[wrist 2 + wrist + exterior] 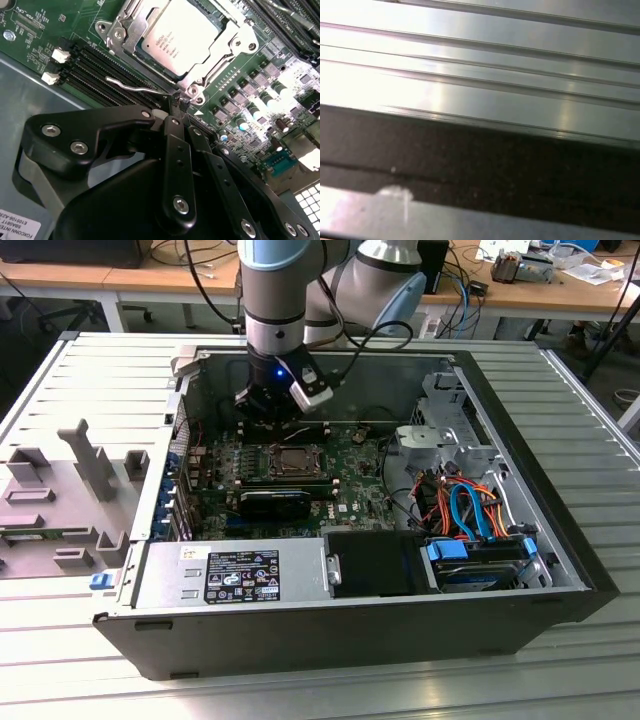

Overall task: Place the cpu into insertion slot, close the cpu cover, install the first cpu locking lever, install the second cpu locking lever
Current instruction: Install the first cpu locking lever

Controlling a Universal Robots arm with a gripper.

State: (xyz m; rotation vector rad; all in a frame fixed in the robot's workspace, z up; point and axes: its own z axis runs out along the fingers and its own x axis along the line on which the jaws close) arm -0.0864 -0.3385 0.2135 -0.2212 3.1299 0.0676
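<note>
CPU, flat silver-grey square chip (181, 37), sits in socket under closed silver frame cover (227, 47). Black gripper (176, 106), fingers pinched narrow on thin wire lever (135, 87) beside socket. Lever step underway; hooking needs care.

A robotics lab or electronics workshop.
An opened computer case (350, 570) lies on a ribbed metal counter (560, 680); behind stand wooden desks (120, 280) strewn with cables (465, 285).
</note>
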